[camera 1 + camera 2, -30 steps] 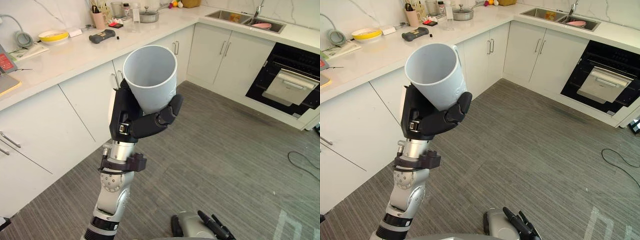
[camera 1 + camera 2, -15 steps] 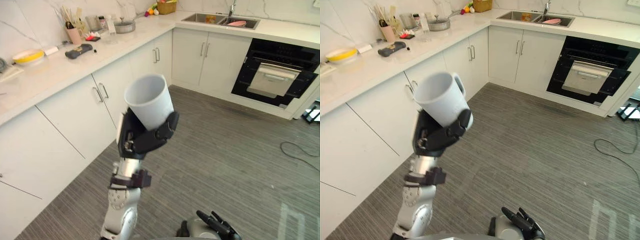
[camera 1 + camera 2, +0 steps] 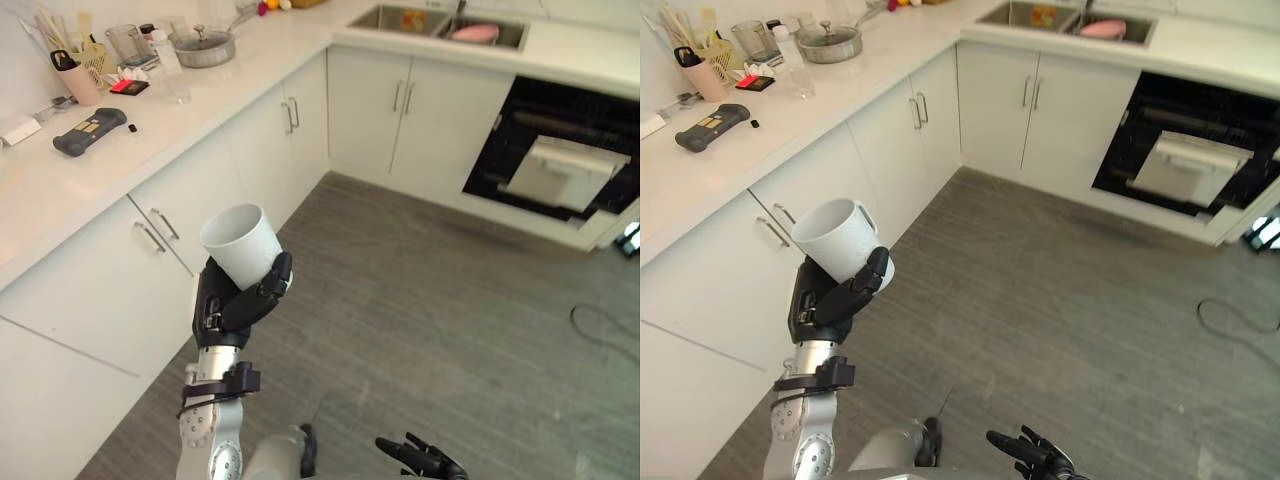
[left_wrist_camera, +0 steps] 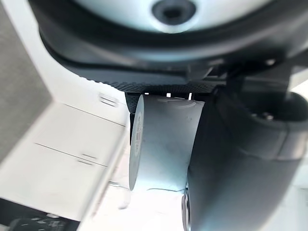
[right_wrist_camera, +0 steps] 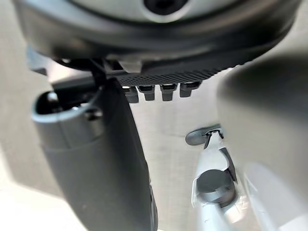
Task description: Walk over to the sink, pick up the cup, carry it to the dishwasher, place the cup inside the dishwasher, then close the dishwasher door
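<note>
Cup of plain white ceramic (image 3: pixel 243 243), mouth up, in left robot hand (image 3: pixel 235 305), fingers curled round it, beside white cupboards (image 3: pixel 60 190). Right eye view shows handle (image 3: pixel 867 218). Right robot hand (image 3: pixel 425 462) low, fingers loosely spread.

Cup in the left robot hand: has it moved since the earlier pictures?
Yes. The cup now sits lower, before the cupboard doors; earlier its rim overlapped the counter, though the camera shifted too.
</note>
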You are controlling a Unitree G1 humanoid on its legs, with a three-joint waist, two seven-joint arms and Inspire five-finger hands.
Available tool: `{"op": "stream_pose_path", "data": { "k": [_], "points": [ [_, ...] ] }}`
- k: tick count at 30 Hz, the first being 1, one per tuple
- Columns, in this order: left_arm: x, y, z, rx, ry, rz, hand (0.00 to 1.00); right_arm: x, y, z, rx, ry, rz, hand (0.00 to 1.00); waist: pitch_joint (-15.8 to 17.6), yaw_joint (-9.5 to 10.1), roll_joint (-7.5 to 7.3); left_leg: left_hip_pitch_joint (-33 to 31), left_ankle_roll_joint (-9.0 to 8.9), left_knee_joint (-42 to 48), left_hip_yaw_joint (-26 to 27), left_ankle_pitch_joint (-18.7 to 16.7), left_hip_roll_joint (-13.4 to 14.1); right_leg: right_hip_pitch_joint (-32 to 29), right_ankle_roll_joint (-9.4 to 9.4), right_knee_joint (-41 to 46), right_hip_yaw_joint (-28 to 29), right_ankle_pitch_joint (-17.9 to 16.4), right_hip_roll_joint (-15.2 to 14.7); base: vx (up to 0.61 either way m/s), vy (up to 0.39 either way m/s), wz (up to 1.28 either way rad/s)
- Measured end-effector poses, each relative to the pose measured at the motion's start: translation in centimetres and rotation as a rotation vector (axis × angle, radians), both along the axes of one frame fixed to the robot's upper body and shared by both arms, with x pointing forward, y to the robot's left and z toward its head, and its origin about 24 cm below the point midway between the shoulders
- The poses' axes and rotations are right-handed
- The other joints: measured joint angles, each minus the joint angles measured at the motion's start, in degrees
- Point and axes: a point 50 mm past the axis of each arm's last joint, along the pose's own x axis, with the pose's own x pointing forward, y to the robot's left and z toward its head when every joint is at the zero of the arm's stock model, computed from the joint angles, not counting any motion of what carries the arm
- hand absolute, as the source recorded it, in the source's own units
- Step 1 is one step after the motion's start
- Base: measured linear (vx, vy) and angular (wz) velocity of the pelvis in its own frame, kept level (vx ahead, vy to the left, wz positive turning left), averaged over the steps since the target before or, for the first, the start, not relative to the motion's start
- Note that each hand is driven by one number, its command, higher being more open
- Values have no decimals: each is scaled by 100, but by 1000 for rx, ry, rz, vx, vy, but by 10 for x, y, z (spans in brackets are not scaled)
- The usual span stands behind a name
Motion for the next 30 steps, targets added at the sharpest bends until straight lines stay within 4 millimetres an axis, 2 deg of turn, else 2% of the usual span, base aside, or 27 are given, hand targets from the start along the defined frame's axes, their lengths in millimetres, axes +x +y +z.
{"op": "stream_pose_path", "data": {
  "k": [1, 2, 3, 4, 6, 7, 9, 10, 11, 12, 13, 14, 15, 16, 17, 18, 19, 20, 21, 22, 23, 24, 26, 27, 28, 29, 30],
  "points": [
    [0, 3, 0, 22, 8, -2, 0, -2, 6, -1, 4, 0, -11, 100, -122, -11, -186, 279, 71, -31, -10, -293, -168, -262, 435, 827, -171, 697, -324, 444, 55, -5],
    [-1, 1, -1, 15, 10, -4, 0, -4, 7, -1, 0, 3, -16, 100, -140, -37, -205, 624, 32, -230, -4, -437, -193, -503, 52, 1433, -381, 1337, -544, 479, 36, -22],
    [0, 0, 1, 17, 2, 3, 0, 4, 6, 2, -16, -37, -9, 100, -144, -85, -137, 961, 28, -540, 19, -485, -185, -1067, -340, 2105, -406, 874, -636, 469, 68, -27],
    [2, -2, 3, 24, -7, 5, 0, 12, 5, 5, -27, -82, -7, 100, -113, -179, -78, 1185, 13, -769, -8, -482, -157, -1503, -506, 2315, -411, 441, -599, 446, 70, -21],
    [5, -8, 5, 40, -11, -2, 0, 27, 6, 13, -47, -161, -7, 100, -24, -378, 74, 1637, -72, -1132, -68, -476, 3, -2172, -504, 1956, -580, -142, -365, 494, 7, 0],
    [8, -15, 8, 47, -24, -35, 0, 30, 8, 18, -67, -203, -12, 100, 5, -518, 137, 1978, -176, -1347, -124, -544, 140, -2557, -547, 1129, -947, -363, -237, 569, -56, 8],
    [11, -20, 10, 49, -38, -66, 0, 34, 11, 22, -86, -226, -37, 100, 26, -612, 167, 2219, -371, -1406, -131, -665, 233, -2728, -598, -71, -1333, -333, -153, 468, -91, 2],
    [11, -23, 11, 50, -46, -89, 0, 36, 12, 24, -109, -230, -57, 100, 54, -628, 211, 2442, -567, -1400, -81, -806, 295, -2773, -714, -1105, -1525, -101, -37, 556, -146, -12],
    [10, -25, 11, 56, -54, -109, 0, 37, 13, 26, -127, -235, -76, 100, 61, -627, 219, 2648, -717, -1351, -16, -999, 274, -2712, -858, -2129, -1617, 572, 60, 566, -161, -15],
    [9, -25, 12, 58, -59, -116, 0, 36, 13, 27, -135, -241, -85, 100, 55, -632, 201, 2754, -743, -1292, 14, -1143, 223, -2697, -988, -2480, -1638, 1065, 60, 705, -197, -25],
    [7, -25, 10, 53, -60, -109, 0, 36, 7, 31, -169, -256, -94, 100, 53, -620, 324, 3036, -756, -1189, 110, -1516, 235, -2713, -1508, -2329, -1596, 1657, 101, 475, -134, -44],
    [5, -26, 7, 35, -44, -95, 0, 40, 3, 33, -190, -266, -88, 100, 53, -621, 573, 3104, -768, -1115, 186, -1628, 428, -2765, -1558, -2140, -1616, 1588, 294, 663, -192, -67],
    [4, -27, 6, 29, -42, -90, 0, 46, 1, 38, -207, -304, -98, 100, 39, -640, 685, 3084, -791, -816, 289, -1649, 517, -2806, -1526, -1889, -1514, 1122, 409, 494, -186, -73],
    [4, -27, 7, 33, -49, -92, 0, 47, 0, 42, -230, -353, -113, 100, 38, -654, 715, 2942, -792, -168, 335, -1648, 598, -2757, -1487, -1729, -1415, 808, 512, 593, -231, -59],
    [4, -28, 8, 37, -51, -95, 0, 48, -1, 45, -246, -382, -127, 100, 57, -664, 730, 2780, -811, 390, 358, -1629, 723, -2659, -1493, -1703, -1379, 673, 599, 385, -177, -46],
    [4, -29, 9, 32, -57, -97, 0, 48, -6, 54, -278, -445, -161, 100, 155, -688, 789, 2366, -947, 1806, 383, -1346, 1070, -2346, -1560, -1693, -1375, 408, 771, 483, -201, -32],
    [2, -31, 10, 23, -62, -103, 0, 47, -13, 66, -318, -516, -197, 100, 228, -732, 773, 1746, -1022, 3394, 271, -483, 1406, -2072, -1597, -1636, -1314, 172, 901, 472, -180, -28],
    [2, -33, 10, 18, -64, -109, 0, 47, -17, 73, -341, -554, -212, 100, 231, -723, 790, 1373, -1050, 4121, 175, -307, 1548, -1967, -1580, -1618, -1275, 94, 986, 565, -182, -47],
    [0, -35, 10, 9, -67, -113, 0, 50, -23, 86, -385, -634, -243, 100, 241, -634, 805, 726, -1017, 5139, 28, -333, 1749, -1722, -1585, -1664, -1100, -50, 1165, 455, -107, -76],
    [-2, -34, 9, 9, -64, -116, 0, 55, -29, 101, -427, -725, -273, 100, 253, -545, 795, 194, -959, 5480, -90, -442, 1811, -1456, -1584, -1830, -889, -128, 1285, 459, -99, -88],
    [-4, -34, 8, 10, -63, -115, 0, 58, -30, 109, -445, -772, -289, 100, 253, -523, 789, -18, -922, 5430, -85, -547, 1851, -1309, -1579, -1950, -772, -140, 1327, 468, -79, -96],
    [-8, -33, 6, 9, -65, -112, 0, 64, -32, 126, -470, -870, -319, 100, 262, -490, 752, -348, -873, 5040, 2, -819, 1906, -1008, -1559, -2198, -488, -143, 1372, 492, -42, -110],
    [-13, -33, 6, 5, -78, -113, 0, 74, -33, 151, -479, -1008, -343, 100, 243, -386, 738, -468, -790, 3783, 251, -1160, 1921, -647, -1532, -2445, 16, -127, 1376, 516, 13, -123],
    [-16, -32, 10, -4, -95, -101, 0, 83, -29, 167, -468, -1094, -339, 100, 229, -369, 723, -398, -759, 2460, 222, -1202, 1810, -489, -1446, -2479, 375, -175, 1360, 643, 153, -146],
    [-20, -32, 14, -14, -117, -89, 0, 91, -25, 183, -453, -1175, -331, 100, 200, -295, 725, -267, -819, 1120, -107, -1132, 1651, -444, -1289, -2410, 772, -266, 1340, 645, 196, -157],
    [-22, -32, 16, -18, -125, -83, 0, 95, -23, 189, -446, -1209, -326, 100, 195, -262, 718, -231, -871, 631, -349, -952, 1572, -431, -1175, -2341, 962, -336, 1316, 647, 263, -174],
    [-26, -31, 16, -21, -125, -72, 0, 99, -20, 197, -430, -1253, -318, 100, 181, -233, 677, -90, -916, 244, -651, -424, 1396, -376, -883, -2151, 1289, -514, 1211, 442, 212, -144]
  ]
}}
